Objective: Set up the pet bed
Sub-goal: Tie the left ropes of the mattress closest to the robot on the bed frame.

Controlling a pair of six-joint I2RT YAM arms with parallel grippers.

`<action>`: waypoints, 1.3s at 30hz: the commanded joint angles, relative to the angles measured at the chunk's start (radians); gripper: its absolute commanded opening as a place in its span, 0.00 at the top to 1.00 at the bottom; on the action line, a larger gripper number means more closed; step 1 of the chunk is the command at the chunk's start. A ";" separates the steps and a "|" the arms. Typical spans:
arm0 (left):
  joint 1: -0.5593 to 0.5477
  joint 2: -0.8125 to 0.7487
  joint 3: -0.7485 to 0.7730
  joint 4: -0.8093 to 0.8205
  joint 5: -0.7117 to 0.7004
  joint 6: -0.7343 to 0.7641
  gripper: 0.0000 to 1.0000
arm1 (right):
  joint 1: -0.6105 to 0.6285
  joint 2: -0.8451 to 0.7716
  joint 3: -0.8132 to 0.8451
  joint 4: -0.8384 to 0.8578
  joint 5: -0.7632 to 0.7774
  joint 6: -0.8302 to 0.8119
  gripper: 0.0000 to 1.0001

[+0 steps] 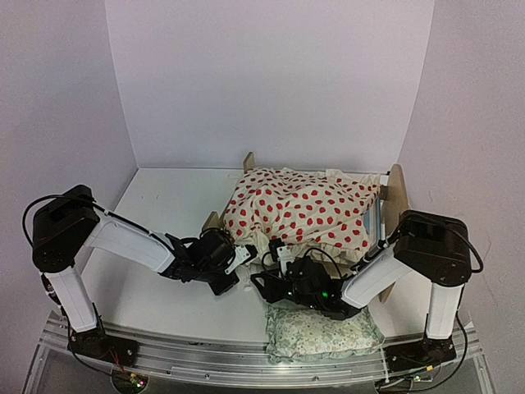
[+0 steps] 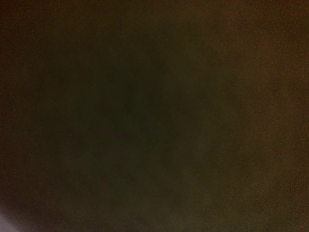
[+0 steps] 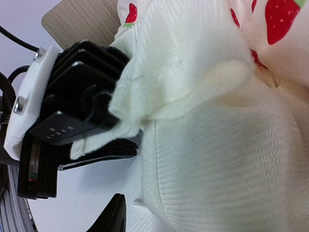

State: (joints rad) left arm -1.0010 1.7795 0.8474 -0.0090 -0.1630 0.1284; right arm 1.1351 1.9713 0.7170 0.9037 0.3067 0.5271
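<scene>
The pet bed [image 1: 397,190] stands at the back right, its light-wood boards showing around a cream red-dotted cushion [image 1: 303,209] heaped on it. My left gripper [image 1: 244,255] is at the cushion's near-left edge with its fingertips buried in the cream fabric, shut on that edge. The left wrist view is fully dark. My right gripper [image 1: 275,259] is just right of it. In the right wrist view, this gripper [image 3: 120,181] stands open with cream fabric between its fingers. The cushion [image 3: 217,145] bulges at the fingertips, and a flap drapes over the left arm's black wrist body [image 3: 72,96].
A green floral frilled pillow [image 1: 324,332] lies at the table's near edge, just under the right arm. A wooden board of the bed [image 3: 82,21] shows behind the left wrist. White walls enclose the table on three sides.
</scene>
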 commanded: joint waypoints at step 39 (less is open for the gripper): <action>0.022 -0.246 -0.299 0.572 0.017 -0.047 1.00 | -0.051 0.138 0.150 0.112 -0.278 -0.282 0.24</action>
State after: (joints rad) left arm -0.9933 1.5866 0.5674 0.4984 -0.1621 0.1012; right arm 1.1150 2.0983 0.8616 0.9364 0.1479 0.2730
